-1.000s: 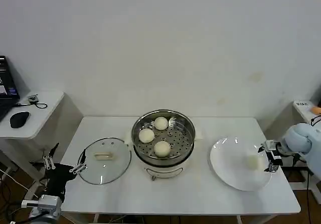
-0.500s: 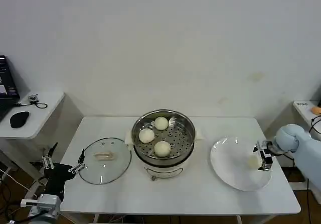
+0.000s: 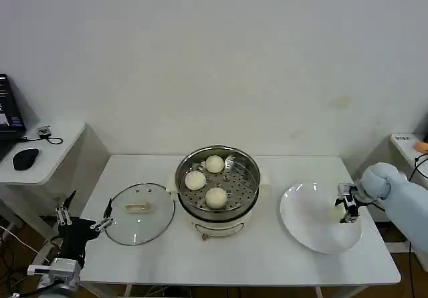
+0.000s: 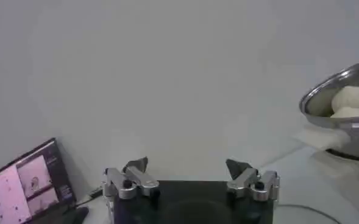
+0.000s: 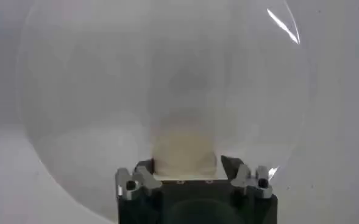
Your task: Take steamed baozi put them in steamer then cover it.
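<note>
I see three baozi [image 3: 215, 196] in the steamer [image 3: 218, 184], cover [image 3: 139, 212] beside it, right gripper [image 3: 346, 206] at fourth baozi [image 3: 337, 213] on plate [image 3: 311, 223], left gripper [image 3: 85, 218] parked high.

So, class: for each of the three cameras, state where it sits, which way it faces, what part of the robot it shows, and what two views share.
Head view: high on the robot, facing forward and down at the table; left pincer raised beside it, right pincer over the plate.
Left wrist view: behind the open left pincer, facing the wall and the steamer.
Right wrist view: behind the right pincer, facing the plate and last baozi.
Shared: head and left wrist views both show the steamer holding baozi.
</note>
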Robot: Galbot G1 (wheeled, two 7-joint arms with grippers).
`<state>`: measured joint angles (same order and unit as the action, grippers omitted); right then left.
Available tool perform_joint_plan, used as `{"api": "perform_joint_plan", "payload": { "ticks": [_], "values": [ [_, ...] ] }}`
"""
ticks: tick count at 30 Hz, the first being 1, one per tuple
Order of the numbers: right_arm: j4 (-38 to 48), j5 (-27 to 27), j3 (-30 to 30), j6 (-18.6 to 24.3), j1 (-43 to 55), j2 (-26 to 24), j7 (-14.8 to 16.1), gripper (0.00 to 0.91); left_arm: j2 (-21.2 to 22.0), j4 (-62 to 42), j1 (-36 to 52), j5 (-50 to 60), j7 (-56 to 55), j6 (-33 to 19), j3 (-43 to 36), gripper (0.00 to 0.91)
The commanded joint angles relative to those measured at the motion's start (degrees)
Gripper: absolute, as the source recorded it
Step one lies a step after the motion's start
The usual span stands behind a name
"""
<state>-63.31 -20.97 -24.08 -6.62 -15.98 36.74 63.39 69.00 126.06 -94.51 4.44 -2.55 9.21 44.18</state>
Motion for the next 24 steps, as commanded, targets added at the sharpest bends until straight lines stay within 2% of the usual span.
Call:
{"api": "perform_joint_plan", "payload": {
  "ticks": [1,6,11,17,24],
  "values": [
    [-2.73,3.44,-3.32,-1.52,4.96,-2.27,2.26,0.615,0.02,0.10,-0.17,-0.14,-0.03,-0.06,0.26,0.907],
    [-6.16,8.18,-10.50,-3.12,13.78,-4.85,2.89,0.615,-0.16,0.13,-0.10,-0.17,-0.01,-0.08,0.25,0.907],
    [-8.76,14.16,-15.63,-5.16,23.63,-4.98,3.36,0.625,-0.32,0.10,0.45,-0.16,0.01,0.05,0.01,0.907],
    [-10.17,20.89,-25.89,-8.85,38.76,0.20,3.50,0.625,-0.74,-0.37,0.93,-0.27,-0.01,0.05,0.19,0.907],
    [-12.01,32.04,-35.37,-14.86,49.67,10.18,-0.94,0.625,-0.92,-0.98,1.45,-0.31,-0.03,0.03,0.45,0.907]
  ]
}}
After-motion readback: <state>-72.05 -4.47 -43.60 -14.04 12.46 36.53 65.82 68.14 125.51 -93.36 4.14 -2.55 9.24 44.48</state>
